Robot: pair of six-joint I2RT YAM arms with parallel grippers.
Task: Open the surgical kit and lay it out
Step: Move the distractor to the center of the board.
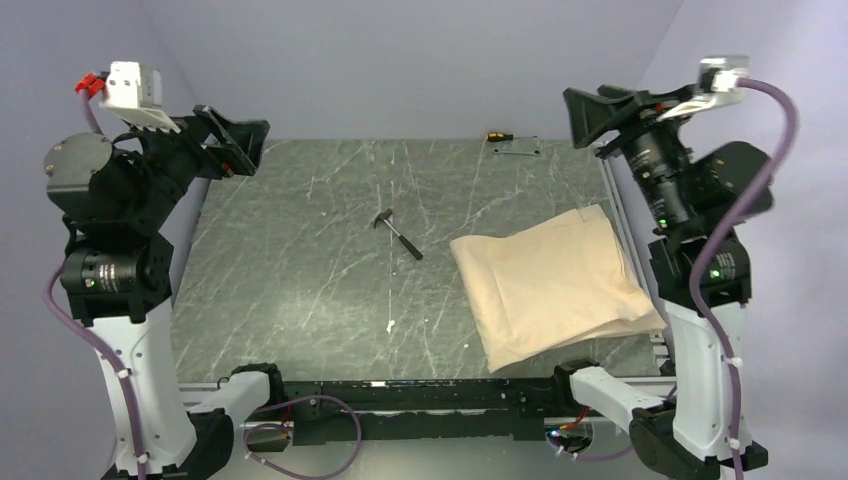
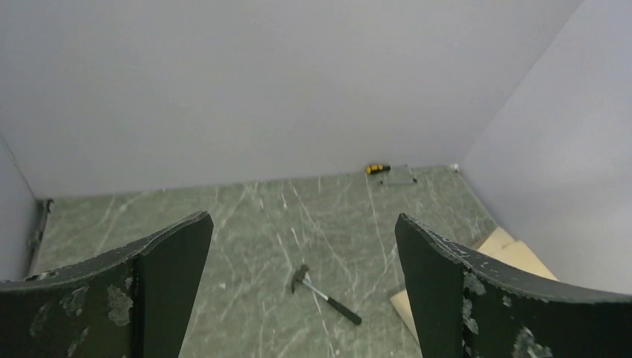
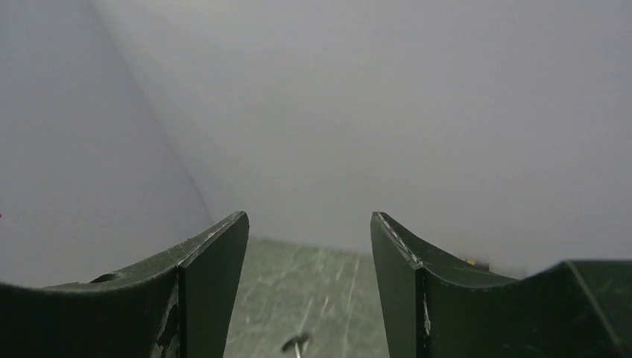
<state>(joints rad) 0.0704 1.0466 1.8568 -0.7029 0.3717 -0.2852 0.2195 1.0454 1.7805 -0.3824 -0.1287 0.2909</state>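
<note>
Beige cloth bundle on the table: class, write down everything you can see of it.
The beige cloth bundle is soft, matte fabric folded shut into a rough rectangle, layered edges showing at its near-right corner. It lies flat, slightly skewed, on the right half of the dark green marbled table, reaching its right edge. Only the table touches it; its contents are hidden.

I'm looking at a dark green, white-veined stone-pattern table top [image 1: 300,290]. Seen through the left gripper [image 2: 302,218], a small black-handled steel hammer [image 2: 322,293] lies on it between the jaws and ahead of them. Far beyond the jaws, by the back wall, a yellow-handled screwdriver [image 2: 377,168] sits just beside a thin grey metal piece [image 2: 396,180]. A folded beige cloth bundle [image 1: 555,285] lies outside the jaw nearer the right arm.
</note>
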